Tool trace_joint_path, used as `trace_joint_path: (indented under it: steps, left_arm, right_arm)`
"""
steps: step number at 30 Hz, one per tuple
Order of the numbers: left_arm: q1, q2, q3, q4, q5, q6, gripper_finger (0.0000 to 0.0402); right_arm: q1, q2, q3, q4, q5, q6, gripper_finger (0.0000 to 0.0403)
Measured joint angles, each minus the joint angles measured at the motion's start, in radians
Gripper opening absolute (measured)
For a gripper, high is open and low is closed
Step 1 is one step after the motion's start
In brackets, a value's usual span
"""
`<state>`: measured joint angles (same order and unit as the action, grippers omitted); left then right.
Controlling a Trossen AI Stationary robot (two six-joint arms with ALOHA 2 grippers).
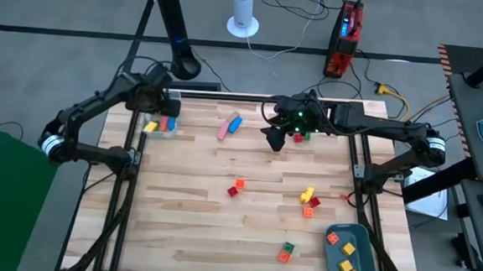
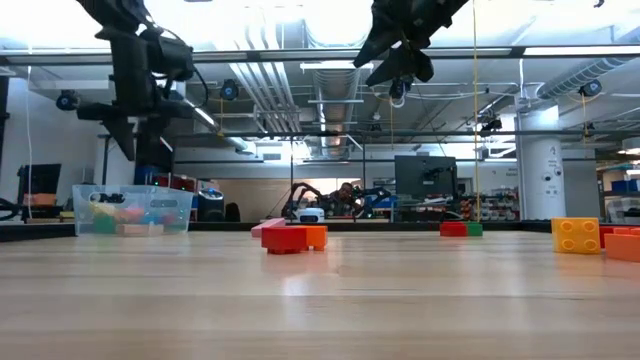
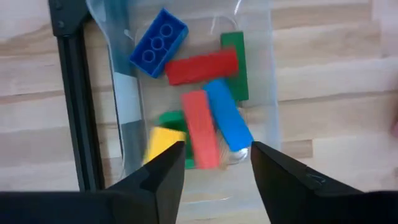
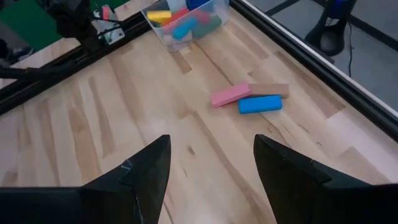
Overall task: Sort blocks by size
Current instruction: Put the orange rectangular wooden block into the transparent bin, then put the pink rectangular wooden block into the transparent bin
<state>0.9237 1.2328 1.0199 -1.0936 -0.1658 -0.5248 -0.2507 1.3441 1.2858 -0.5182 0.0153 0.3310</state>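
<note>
Left tool [image 3: 211,163] hangs open and empty directly above the clear box [image 3: 258,74] of long blocks [image 3: 202,65]; right tool [image 4: 211,171], open and empty, should descend squarely astride the pink bar [image 4: 230,94] ahead

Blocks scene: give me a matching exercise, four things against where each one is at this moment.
Things:
1. left gripper
2. pink bar
3. right gripper
4. blue three-stud brick

Places:
A. lying on the bare wood, touching a blue bar
B. inside the clear box
C. open, above the clear box
D. open, above bare wood, facing the pink and blue bars

Pairs: 1-C, 2-A, 3-D, 4-B
</note>
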Motion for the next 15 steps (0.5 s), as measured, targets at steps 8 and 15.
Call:
trace_joint_path:
  steps: [8, 15]
  left_arm:
    - [-0.071, 0.036, 0.040, 0.004, 0.001, 0.019, 0.0185]
    - [-0.247, 0.025, 0.188, 0.005, 0.064, 0.017, 0.0178]
  right_arm:
    - [-0.005, 0.000, 0.000, 0.000, 0.003, 0.036, 0.0219]
    - [-0.005, 0.000, -0.003, 0.000, 0.002, 0.074, 0.0219]
